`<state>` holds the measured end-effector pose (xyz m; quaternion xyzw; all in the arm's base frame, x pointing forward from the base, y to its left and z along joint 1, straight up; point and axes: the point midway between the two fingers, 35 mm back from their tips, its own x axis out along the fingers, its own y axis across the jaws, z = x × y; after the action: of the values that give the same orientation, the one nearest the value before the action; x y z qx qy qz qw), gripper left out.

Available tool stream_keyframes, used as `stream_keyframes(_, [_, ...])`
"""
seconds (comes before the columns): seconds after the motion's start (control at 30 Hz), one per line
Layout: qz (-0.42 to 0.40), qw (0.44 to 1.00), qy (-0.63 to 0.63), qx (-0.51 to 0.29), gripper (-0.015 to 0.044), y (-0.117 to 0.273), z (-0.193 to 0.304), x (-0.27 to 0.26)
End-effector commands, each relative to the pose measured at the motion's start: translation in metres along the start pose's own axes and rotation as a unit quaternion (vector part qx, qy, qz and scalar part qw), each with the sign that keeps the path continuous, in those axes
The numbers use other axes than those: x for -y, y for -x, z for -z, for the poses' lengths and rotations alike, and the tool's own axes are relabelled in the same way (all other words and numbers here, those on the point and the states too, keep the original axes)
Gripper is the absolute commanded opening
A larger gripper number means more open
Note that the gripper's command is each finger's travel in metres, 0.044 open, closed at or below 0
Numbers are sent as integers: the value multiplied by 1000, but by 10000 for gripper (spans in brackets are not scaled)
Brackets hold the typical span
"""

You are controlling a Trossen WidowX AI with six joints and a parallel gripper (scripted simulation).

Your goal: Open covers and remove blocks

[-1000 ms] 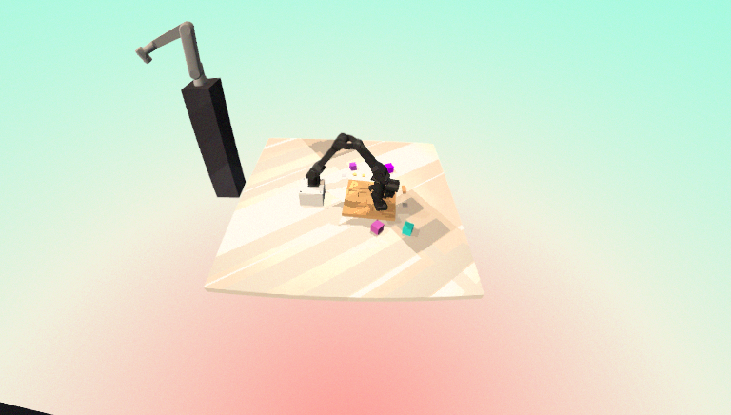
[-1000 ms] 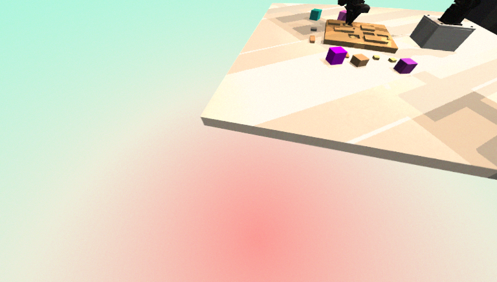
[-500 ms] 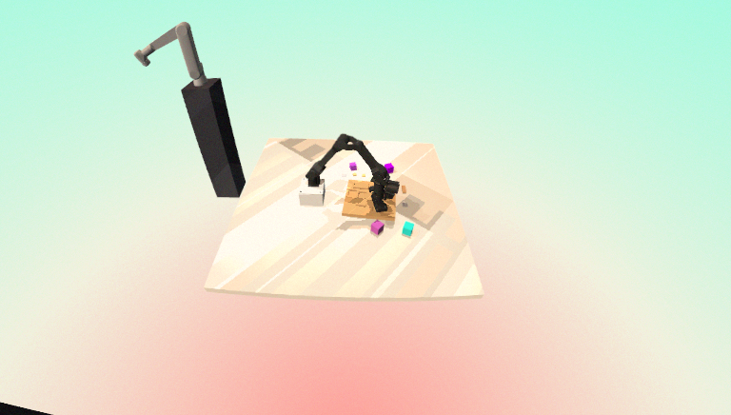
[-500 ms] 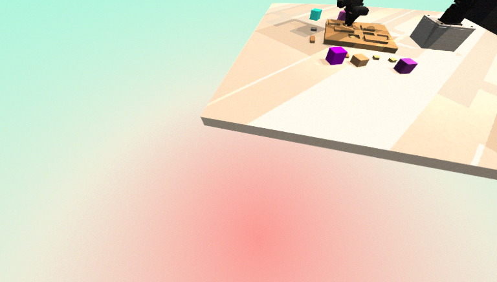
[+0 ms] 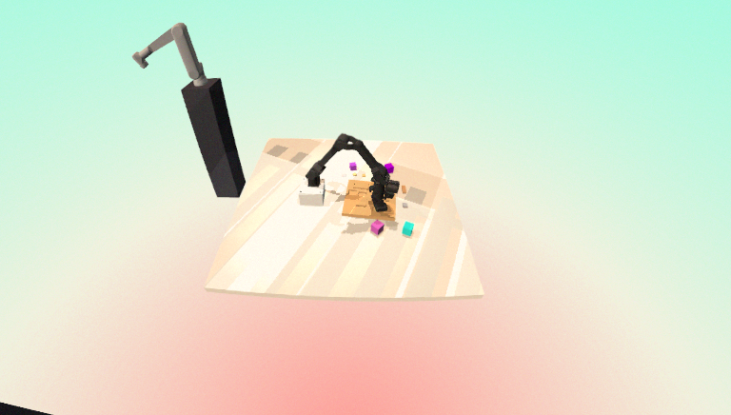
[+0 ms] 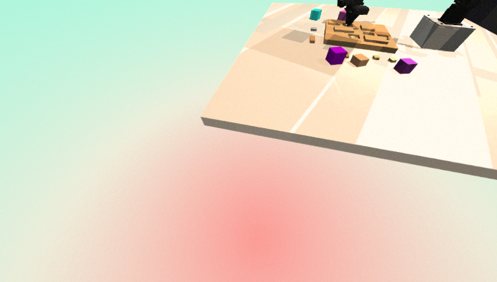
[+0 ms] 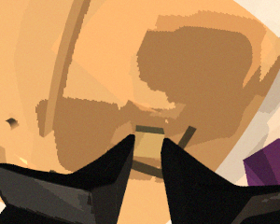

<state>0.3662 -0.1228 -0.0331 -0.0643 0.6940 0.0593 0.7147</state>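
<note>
The orange wooden puzzle board (image 5: 350, 211) (image 6: 388, 49) (image 7: 103, 56) lies on the table. It has raised covers and strips and several recesses; which covers are fully open is too small to tell. My gripper (image 5: 380, 208) (image 6: 349, 23) (image 7: 147, 141) points down at the far part of the board in the exterior view. It is shut on a small yellow block (image 7: 149, 146), low at the board, with dark well edges around it. The top and exterior views hide this block behind the fingers. Two small yellow pieces (image 5: 363, 175) (image 6: 376, 57) rest on the table beside the board.
Around the board stand a teal cube (image 5: 407, 228) (image 6: 315, 14), a magenta cube (image 5: 376, 227) (image 6: 342, 15) (image 7: 266, 163) and two purple cubes. A brown block (image 6: 359, 59), an orange piece (image 5: 404, 188) (image 6: 312, 39) and a grey piece (image 5: 405, 205) (image 6: 313, 28) also lie near it.
</note>
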Motion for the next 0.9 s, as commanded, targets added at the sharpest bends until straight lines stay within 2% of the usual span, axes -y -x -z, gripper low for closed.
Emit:
stream_keyframes(0.0, [1, 1000, 0, 1, 80, 5, -1, 1])
stream_keyframes(0.87, [1, 1000, 1, 0, 80, 39, 0, 0])
